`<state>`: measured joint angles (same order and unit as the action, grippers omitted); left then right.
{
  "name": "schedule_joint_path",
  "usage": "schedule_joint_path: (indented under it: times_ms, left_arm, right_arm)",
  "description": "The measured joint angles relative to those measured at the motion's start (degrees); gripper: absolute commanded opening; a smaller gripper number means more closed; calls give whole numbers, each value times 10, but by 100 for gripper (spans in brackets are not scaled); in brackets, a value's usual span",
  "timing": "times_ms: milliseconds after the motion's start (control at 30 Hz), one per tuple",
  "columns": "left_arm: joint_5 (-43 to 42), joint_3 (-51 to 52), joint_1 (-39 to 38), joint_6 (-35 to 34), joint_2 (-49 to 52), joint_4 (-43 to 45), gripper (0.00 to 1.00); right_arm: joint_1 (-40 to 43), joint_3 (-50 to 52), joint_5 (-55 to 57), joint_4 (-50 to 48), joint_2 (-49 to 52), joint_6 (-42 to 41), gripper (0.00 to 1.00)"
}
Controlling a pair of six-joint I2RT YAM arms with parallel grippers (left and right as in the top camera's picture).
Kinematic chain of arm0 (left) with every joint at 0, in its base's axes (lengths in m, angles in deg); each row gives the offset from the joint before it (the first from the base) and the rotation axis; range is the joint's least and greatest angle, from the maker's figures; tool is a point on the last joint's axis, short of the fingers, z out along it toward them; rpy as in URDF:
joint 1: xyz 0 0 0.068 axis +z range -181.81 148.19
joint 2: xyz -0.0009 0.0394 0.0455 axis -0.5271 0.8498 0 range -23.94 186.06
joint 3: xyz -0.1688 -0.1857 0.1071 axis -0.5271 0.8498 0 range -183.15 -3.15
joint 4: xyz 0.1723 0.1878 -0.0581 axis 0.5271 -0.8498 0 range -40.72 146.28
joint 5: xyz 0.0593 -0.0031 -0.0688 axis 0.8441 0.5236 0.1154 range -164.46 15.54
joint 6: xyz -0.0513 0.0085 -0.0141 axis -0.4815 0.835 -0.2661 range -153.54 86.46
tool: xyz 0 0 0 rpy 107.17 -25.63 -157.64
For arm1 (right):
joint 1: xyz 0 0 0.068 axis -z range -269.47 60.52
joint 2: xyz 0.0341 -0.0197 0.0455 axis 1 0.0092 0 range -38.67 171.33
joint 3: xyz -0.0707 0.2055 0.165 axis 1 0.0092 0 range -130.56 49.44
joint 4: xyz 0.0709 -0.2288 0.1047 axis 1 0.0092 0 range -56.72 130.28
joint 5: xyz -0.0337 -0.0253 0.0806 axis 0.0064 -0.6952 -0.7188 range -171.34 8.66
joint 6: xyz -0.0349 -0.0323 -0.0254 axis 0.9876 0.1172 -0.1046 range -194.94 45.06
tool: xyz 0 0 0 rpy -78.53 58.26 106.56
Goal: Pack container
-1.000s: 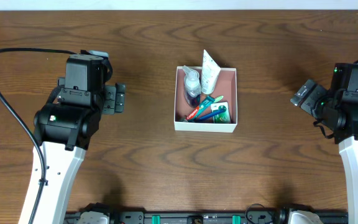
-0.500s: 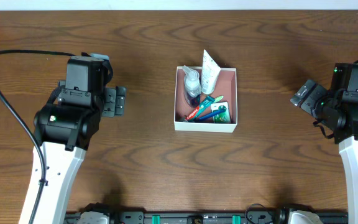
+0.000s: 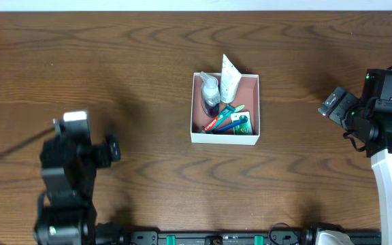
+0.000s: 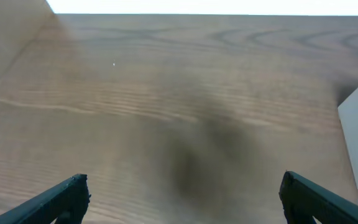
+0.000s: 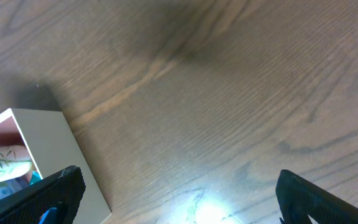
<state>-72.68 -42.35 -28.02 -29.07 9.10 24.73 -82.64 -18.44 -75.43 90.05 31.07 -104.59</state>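
Now left tool retreated from container, spread empty; right tool unmoved, spread.

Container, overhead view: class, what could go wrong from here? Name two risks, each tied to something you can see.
1. The white tube stands tilted, its top reaching past the far rim of the container; a knock or a lift might tip it out.
2. The clear bottle, toothpaste and toothbrush lie loosely piled, so they may shift if the container is moved.
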Motion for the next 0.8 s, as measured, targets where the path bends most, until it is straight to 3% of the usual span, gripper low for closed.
schedule_joint_path:
  times_ms: [433, 800]
  left_arm:
    - [-19, 202, 6, -30, -210, 10, 98]
    - [-23, 284, -3, -43, -321, 10, 98]
  right_arm:
    - [0, 0, 0, 0, 0, 0, 99]
    - [0, 0, 0, 0, 0, 0, 99]
